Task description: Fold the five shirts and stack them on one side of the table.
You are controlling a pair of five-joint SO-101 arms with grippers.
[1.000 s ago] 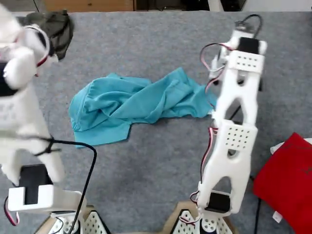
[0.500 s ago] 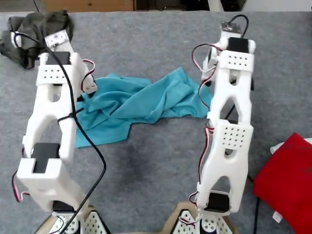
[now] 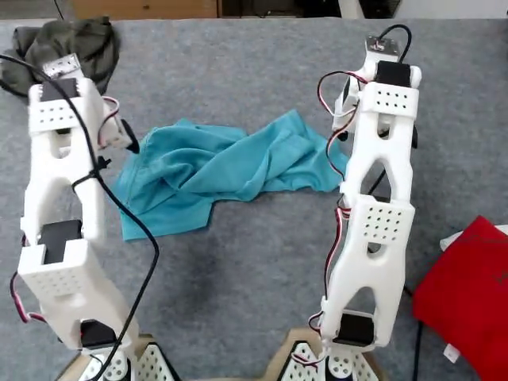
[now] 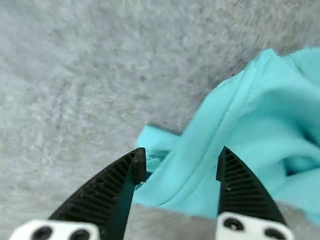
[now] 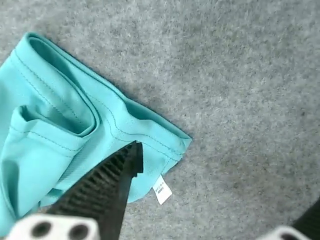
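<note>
High view is showing the teal shirt [image 3: 230, 171] lying crumpled mid-frame, long axis running left to right. Left gripper [image 4: 180, 170] is gaping empty over its left-end corner; right gripper [image 5: 225, 175] is hanging wide open, empty, over the right-end hem.
</note>
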